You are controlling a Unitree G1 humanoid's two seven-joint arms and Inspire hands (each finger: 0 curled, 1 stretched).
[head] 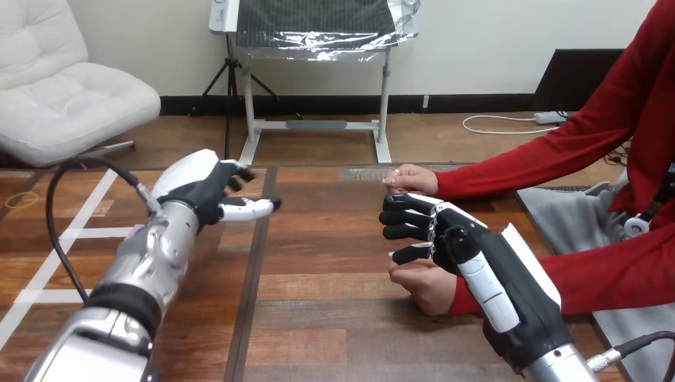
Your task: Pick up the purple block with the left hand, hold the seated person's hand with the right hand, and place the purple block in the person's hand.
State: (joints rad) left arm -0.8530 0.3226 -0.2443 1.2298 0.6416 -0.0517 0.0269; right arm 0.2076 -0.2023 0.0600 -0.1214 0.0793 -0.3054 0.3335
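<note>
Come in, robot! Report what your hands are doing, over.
Left robot hand hovers above table, open and empty. Right robot hand over person's nearer hand, hold unclear. Person's farther hand rests just beyond.

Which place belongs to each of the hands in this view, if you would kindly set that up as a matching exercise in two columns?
Things:
1. robot's left hand
2. robot's right hand
3. person's farther hand
4. person's nearer hand

Places:
A. just under a robot hand
B. at the view's left, apart from the person
C. at the far edge of the table
D. just over one of the person's hands

Pairs: 1-B; 2-D; 3-C; 4-A
</note>
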